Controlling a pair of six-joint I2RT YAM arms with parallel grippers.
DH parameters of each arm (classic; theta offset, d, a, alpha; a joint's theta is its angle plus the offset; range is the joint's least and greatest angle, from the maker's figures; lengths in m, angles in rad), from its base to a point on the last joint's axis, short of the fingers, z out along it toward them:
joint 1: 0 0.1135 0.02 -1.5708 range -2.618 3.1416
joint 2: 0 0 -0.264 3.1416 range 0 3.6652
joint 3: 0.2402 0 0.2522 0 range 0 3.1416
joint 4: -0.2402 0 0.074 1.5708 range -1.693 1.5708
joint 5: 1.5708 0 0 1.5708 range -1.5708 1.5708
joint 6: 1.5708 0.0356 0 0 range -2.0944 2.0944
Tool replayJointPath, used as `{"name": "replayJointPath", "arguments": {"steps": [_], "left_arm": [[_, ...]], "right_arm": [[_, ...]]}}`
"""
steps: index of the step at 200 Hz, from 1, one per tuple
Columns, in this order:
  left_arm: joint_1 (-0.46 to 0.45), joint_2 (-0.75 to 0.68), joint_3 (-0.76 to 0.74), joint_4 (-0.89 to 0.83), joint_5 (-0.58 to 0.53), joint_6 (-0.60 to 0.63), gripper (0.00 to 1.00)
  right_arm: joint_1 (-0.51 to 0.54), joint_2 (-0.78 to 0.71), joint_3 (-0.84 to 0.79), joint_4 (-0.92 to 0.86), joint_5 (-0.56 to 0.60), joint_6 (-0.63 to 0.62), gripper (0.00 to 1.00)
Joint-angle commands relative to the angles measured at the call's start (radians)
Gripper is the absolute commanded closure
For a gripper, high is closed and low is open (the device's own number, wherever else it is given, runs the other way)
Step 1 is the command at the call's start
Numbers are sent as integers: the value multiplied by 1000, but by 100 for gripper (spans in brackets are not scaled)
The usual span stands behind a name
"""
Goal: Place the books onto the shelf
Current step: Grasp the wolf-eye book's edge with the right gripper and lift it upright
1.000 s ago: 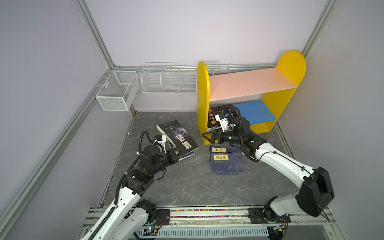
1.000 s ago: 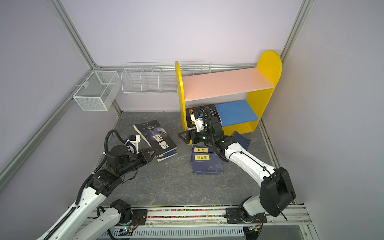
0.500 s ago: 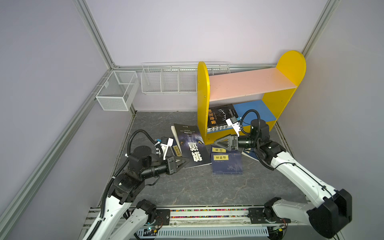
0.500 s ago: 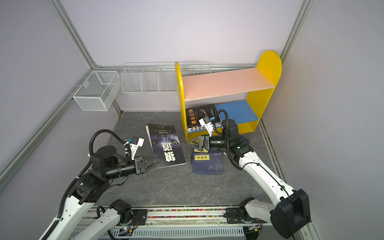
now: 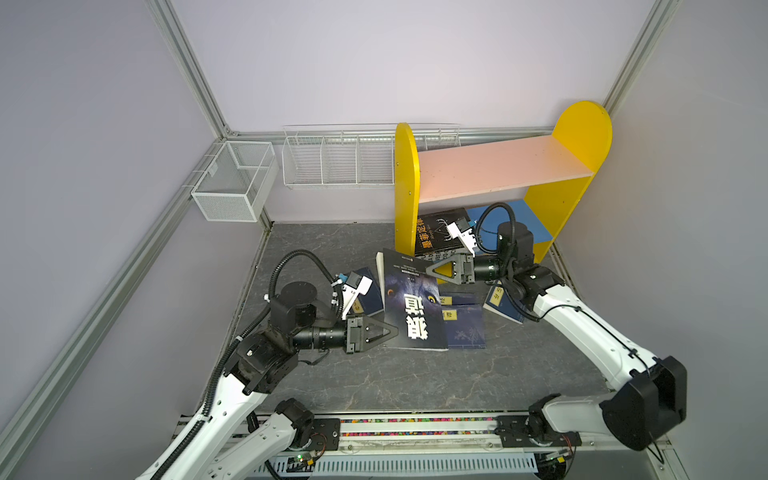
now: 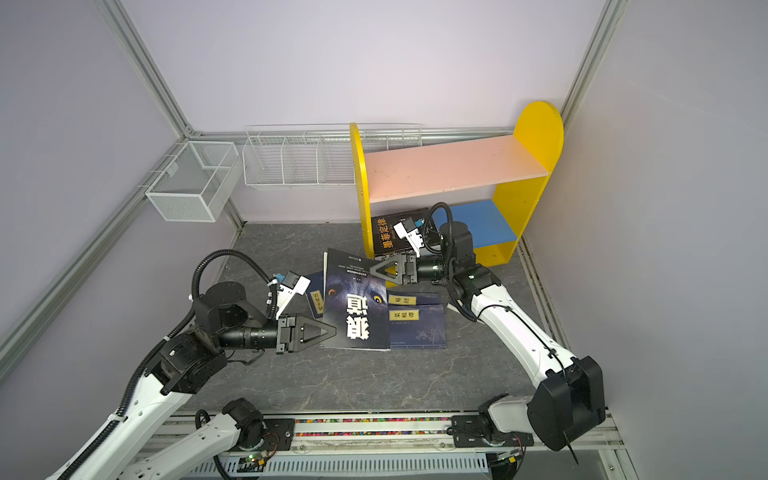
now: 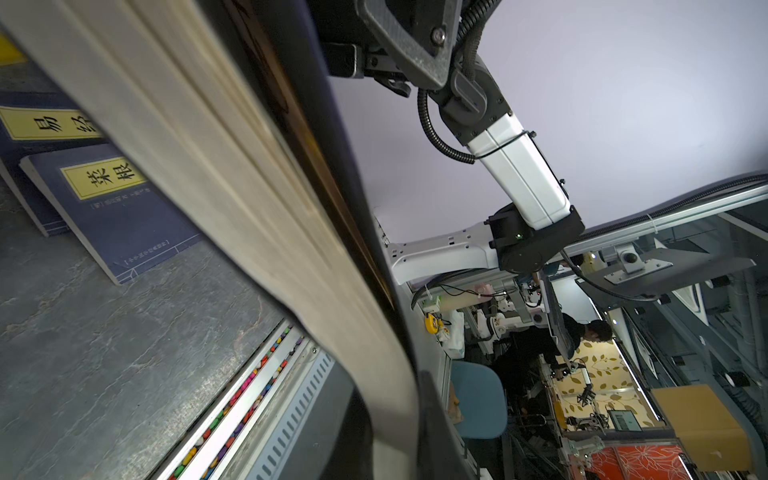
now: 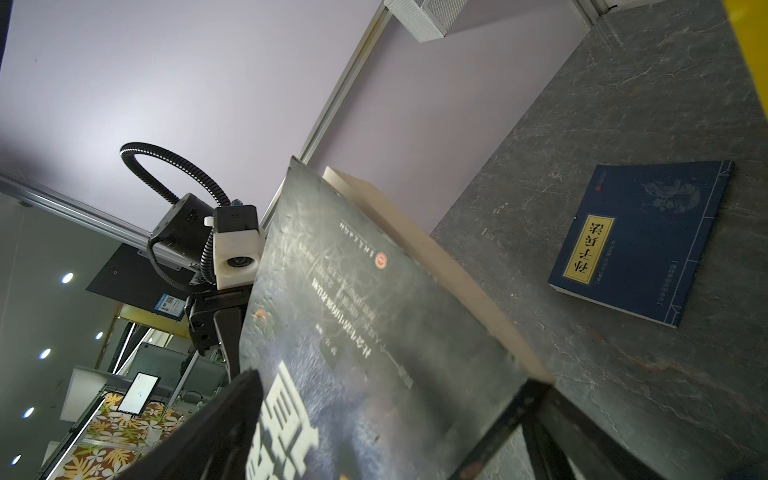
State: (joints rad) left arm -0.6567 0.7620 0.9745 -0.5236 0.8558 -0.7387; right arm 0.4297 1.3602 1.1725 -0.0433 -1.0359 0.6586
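Two grippers share thick dark paperback with white lettering (image 5: pixel 411 303), tilted up off grey floor (image 5: pixel 374 382). Nearest, left gripper (image 5: pixel 392 332) pinched tight on its lower corner; we judge this props it for handover. Farther, right gripper (image 5: pixel 430 270) spread wide, straddling top edge, not yet clamped. Beside it, navy yellow-labelled paperbacks (image 5: pixel 463 328) lie flat. Farthest, yellow-sided shelf (image 5: pixel 498 166): black book (image 5: pixel 436 235) already on blue lower board (image 5: pixel 536 224).

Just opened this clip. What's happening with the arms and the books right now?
The left gripper is shut on the near corner of a thick dark book, holding it up at a tilt. The right gripper is open astride its far edge. One black book lies on the blue lower board of the shelf; navy paperbacks lie on the table.
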Motion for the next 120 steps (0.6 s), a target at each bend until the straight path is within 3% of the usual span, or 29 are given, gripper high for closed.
{"name": "replayJointPath", "arguments": {"steps": [1,23,84,112,120], "left_arm": [[-6,-13,66,107,66,6,100],[-6,22,68,101,67,8,100],[-6,72,81,31,93,60,100],[-6,102,120,-29,31,109,100],[-6,108,137,-44,-24,124,100]], "right_arm": [[-15,5,18,47,-85,44,0],[-16,4,16,101,-106,80,7],[-29,40,11,181,-143,149,61],[-54,28,-7,200,-120,180,81],[-63,17,-17,220,-118,192,83]]}}
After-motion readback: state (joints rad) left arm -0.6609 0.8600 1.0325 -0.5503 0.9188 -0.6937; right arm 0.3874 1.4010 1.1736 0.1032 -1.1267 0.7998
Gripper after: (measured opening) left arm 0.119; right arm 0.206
